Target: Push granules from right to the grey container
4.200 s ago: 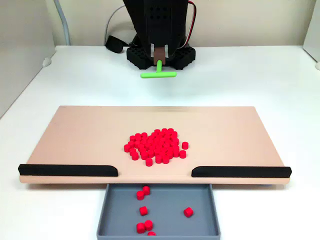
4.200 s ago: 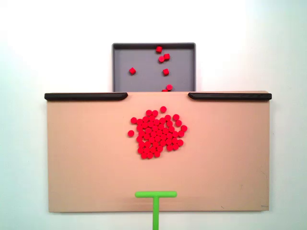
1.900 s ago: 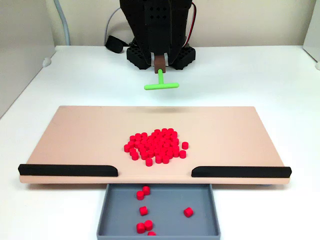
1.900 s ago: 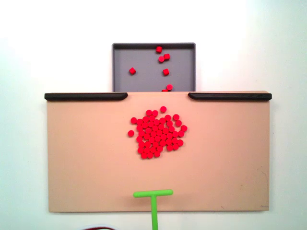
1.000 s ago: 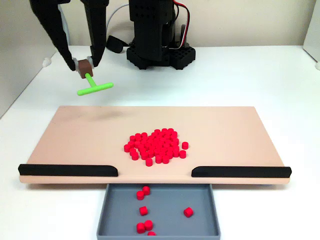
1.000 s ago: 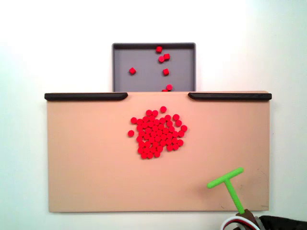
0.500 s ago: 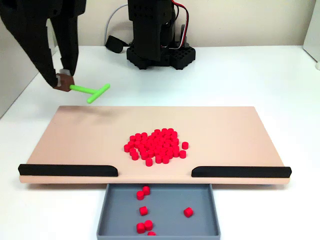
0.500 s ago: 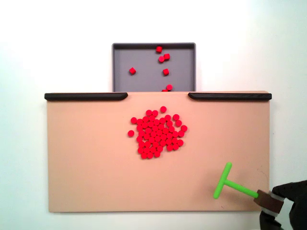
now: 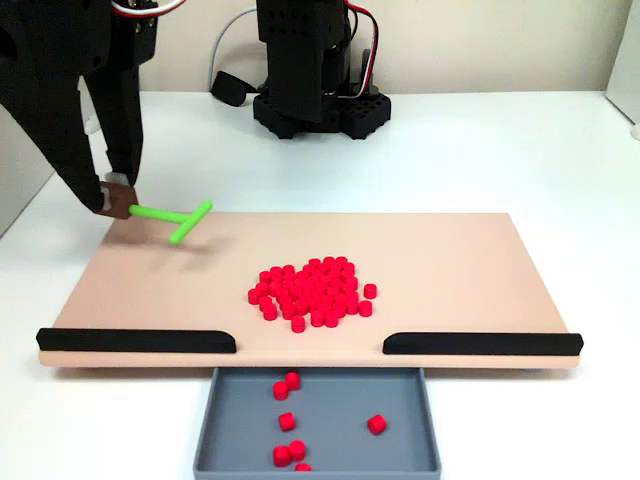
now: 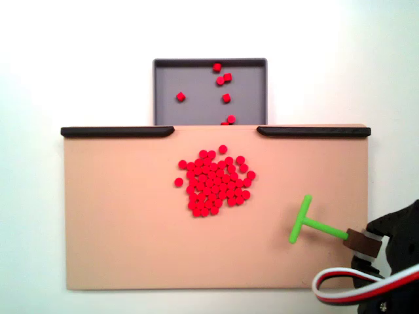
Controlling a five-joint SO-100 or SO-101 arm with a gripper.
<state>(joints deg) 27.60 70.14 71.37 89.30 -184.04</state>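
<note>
Red granules (image 9: 312,293) lie in a pile in the middle of the tan board (image 9: 450,265); from above the pile (image 10: 215,184) sits just below the gap between the black strips. A few granules (image 9: 287,421) lie in the grey container (image 9: 345,440), which butts against the board's edge at the gap (image 10: 196,88). My gripper (image 9: 112,195) is shut on the brown block of a green T-shaped pusher (image 9: 180,218). Seen from above, the gripper (image 10: 363,242) is at the board's right edge, and the pusher (image 10: 308,221) lies over the board right of the pile, apart from it.
Two black strips (image 10: 118,131) (image 10: 313,131) border the board's edge on either side of the container. The arm's black base (image 9: 318,100) stands behind the board. A red-and-white cable (image 10: 353,288) loops by the gripper. White tabletop surrounds the board.
The arm swung from behind the board to its side, left in the front view. The pusher turned its crossbar toward the pile and came down over the board. The granules have not moved.
</note>
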